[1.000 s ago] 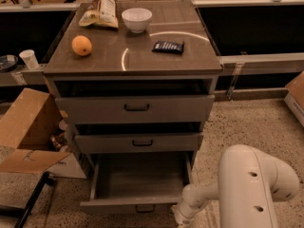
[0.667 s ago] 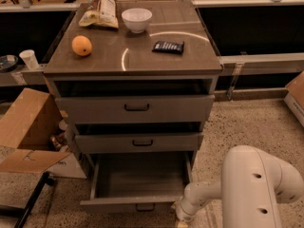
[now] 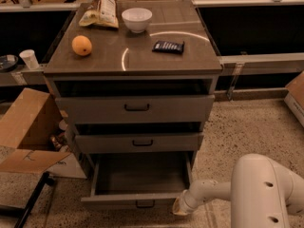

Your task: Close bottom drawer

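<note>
Hand (image 3: 179, 207) sits beside the open bottom drawer (image 3: 114, 202).

Desk (image 3: 142, 63) top: orange (image 3: 81, 45) front-left, white bowl (image 3: 137, 19) at the back, crumpled snack bag (image 3: 100, 6) just beside it on the left, dark wrapped bar (image 3: 168, 46) right of centre. Top drawer (image 3: 137, 108) and middle drawer (image 3: 140, 142) each show a dark gap above the front. Left of the desk: open cardboard box (image 3: 26, 132) on the speckled floor (image 3: 247, 127), paper cup (image 3: 29, 59) on a ledge behind it. Gripper (image 3: 180, 207) sits low at the desk's front-right corner, near the floor.
</note>
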Controlling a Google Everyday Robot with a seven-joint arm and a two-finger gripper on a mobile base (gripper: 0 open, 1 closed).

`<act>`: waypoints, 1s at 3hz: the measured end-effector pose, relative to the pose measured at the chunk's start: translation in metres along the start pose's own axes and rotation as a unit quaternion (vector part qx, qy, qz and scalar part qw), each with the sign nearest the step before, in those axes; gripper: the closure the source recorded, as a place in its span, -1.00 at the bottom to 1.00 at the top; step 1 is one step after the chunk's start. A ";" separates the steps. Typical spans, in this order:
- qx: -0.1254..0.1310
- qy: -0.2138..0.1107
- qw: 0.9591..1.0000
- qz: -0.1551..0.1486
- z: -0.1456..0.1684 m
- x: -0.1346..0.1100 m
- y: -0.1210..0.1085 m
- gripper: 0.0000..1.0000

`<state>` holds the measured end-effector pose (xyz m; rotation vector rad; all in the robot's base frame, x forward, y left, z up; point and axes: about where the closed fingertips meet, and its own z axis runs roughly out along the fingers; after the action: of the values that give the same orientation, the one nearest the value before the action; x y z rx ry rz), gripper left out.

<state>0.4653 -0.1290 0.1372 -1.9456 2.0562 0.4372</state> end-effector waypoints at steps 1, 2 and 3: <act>0.007 -0.003 1.000 0.000 0.003 0.001 -0.009 0.39; 0.014 -0.004 1.000 -0.003 0.005 -0.001 -0.021 -0.08; 0.019 -0.006 1.000 -0.008 0.007 -0.004 -0.041 -0.54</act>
<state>0.5059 -0.1247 0.1309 -1.9310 2.0253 0.4026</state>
